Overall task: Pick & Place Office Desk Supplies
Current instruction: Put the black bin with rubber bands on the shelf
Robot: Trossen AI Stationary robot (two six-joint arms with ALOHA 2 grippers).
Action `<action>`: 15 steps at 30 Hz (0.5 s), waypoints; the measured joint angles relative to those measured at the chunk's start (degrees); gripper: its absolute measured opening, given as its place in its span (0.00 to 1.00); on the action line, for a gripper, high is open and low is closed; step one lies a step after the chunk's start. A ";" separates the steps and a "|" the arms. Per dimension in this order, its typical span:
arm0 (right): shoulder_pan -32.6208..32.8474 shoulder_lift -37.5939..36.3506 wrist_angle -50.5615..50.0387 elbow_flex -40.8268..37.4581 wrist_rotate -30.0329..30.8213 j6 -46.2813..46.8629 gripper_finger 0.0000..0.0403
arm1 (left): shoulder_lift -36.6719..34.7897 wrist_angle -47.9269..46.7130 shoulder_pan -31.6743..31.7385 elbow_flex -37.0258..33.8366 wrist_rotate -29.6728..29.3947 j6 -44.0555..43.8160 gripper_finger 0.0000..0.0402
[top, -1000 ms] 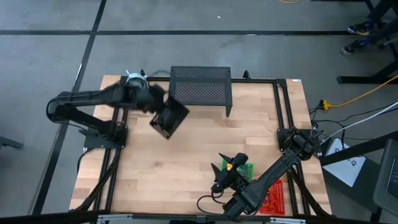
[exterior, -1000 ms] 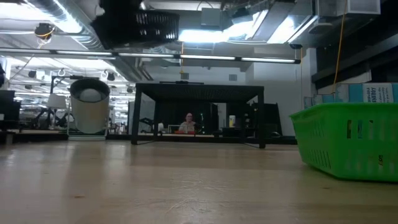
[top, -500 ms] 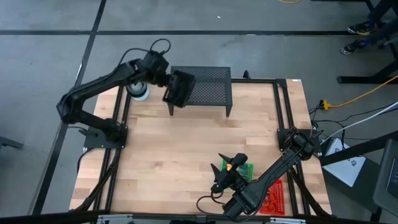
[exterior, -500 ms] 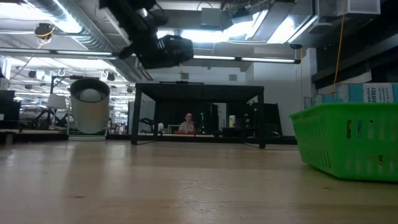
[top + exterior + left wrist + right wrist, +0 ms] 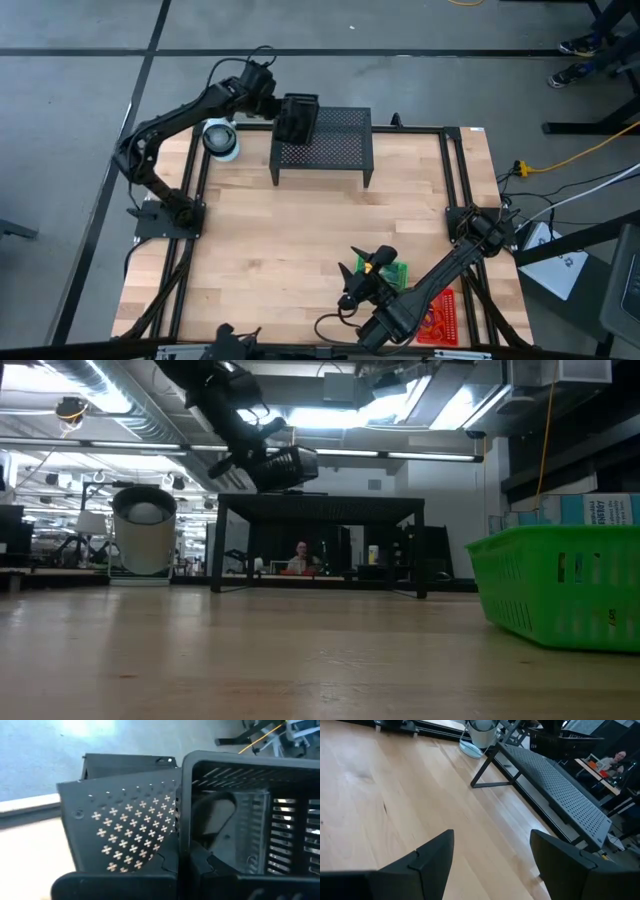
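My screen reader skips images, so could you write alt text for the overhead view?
Seen from above, the left gripper holds a black tray over the left end of the black mesh stand at the table's far edge. The right gripper waits open near the front edge beside a green tray.

Left gripper (image 5: pixel 292 117) clamped, right gripper (image 5: pixel 352 268) apparently agape

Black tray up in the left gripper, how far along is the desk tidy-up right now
Done: the green tray and red tray sit near the table's right front corner. In hand: the left gripper, shut on the black tray, holds it in the air above the left end of the black mesh stand. Left: setting it down. The right gripper waits open near the green tray.
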 joint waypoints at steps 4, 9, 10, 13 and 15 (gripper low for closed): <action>-0.04 0.00 0.29 0.00 -1.16 -0.01 0.65 | 1.13 -0.90 -0.12 0.29 -0.39 -0.99 0.00; -0.02 0.00 0.33 0.00 -2.16 -0.02 0.65 | 1.40 -2.54 -0.09 0.27 -2.11 -0.79 0.01; -0.02 0.00 0.36 0.00 -2.20 -0.02 0.65 | 1.38 -2.63 -0.09 0.27 -2.20 -0.79 0.01; -0.02 0.00 0.38 0.00 -2.36 -0.02 0.65 | 1.38 -2.95 0.05 0.27 -2.54 -0.80 0.01; -0.04 0.00 0.50 0.00 -2.36 -0.02 0.65 | 1.38 -3.67 0.28 0.27 -3.42 -0.82 0.01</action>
